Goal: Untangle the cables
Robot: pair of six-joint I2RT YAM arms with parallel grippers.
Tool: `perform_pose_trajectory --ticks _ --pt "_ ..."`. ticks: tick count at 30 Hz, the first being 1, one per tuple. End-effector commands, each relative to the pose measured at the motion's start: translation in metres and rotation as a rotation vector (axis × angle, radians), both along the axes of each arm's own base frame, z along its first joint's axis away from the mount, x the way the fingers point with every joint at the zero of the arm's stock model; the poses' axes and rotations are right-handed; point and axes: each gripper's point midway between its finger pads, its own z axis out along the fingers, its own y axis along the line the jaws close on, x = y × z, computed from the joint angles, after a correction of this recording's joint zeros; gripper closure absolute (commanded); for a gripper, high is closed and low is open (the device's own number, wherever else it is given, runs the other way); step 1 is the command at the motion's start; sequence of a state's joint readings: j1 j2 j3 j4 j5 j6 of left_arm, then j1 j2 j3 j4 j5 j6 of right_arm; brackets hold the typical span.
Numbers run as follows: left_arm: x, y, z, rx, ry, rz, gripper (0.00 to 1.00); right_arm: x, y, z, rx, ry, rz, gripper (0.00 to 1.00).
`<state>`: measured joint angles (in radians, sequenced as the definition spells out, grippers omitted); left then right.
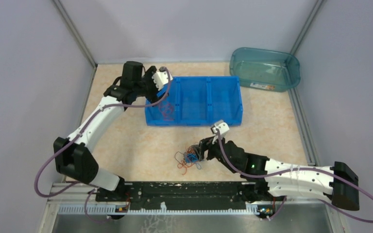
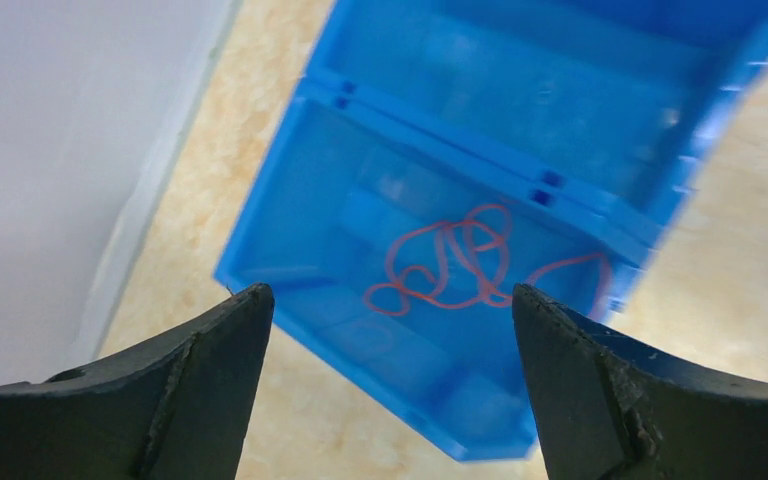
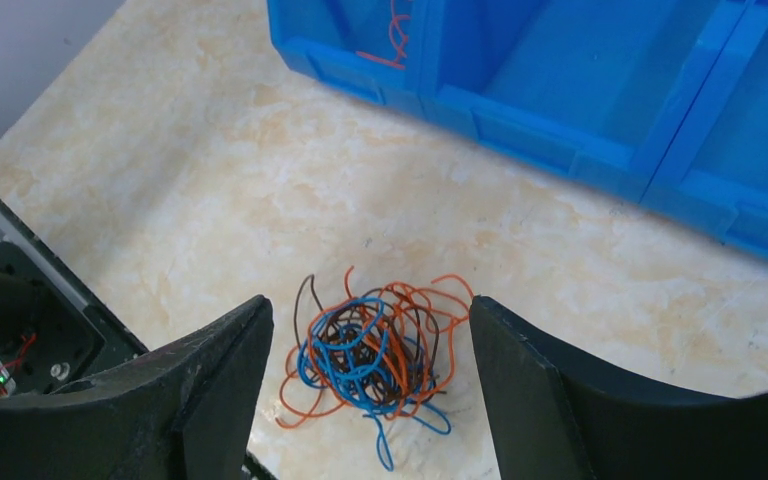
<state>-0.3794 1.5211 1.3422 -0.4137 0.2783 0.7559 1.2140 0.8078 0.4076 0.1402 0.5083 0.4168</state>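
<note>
Right end effector (image 3: 370, 305) wide open, empty, aimed at tangle (image 3: 370, 365) by desk (image 3: 210, 180) near edge; left end effector (image 2: 390, 295) likewise, above bin (image 2: 260, 250). Risk: whole-clump grab tightens knots.

Your left arm (image 1: 97, 121) and right arm (image 1: 296, 178) wear white shell links between black joint housings (image 1: 75, 162), each trailed by a thick purple cable (image 1: 38, 174). A green light (image 1: 253, 166) glows on the right one. The left tool (image 2: 389, 292) and right tool (image 3: 368, 302) have matte black, wedge-shaped fingers (image 2: 200, 380).
</note>
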Motion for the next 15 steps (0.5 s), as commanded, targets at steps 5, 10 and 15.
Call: perform_pose_trajectory --ticks 5,10,15 --pt "-0.141 -0.018 -0.006 -0.129 0.195 -0.362 0.06 -0.019 -0.002 -0.038 0.011 0.186 0.023 0.33" --pt "-0.187 -0.02 -0.028 -0.126 0.269 -0.42 0.09 -0.021 0.001 -0.039 0.052 0.192 0.039 0.38" --pt "-0.217 -0.037 -0.053 -0.095 0.297 -0.475 0.11 -0.018 0.01 -0.047 0.05 0.211 0.053 0.39"
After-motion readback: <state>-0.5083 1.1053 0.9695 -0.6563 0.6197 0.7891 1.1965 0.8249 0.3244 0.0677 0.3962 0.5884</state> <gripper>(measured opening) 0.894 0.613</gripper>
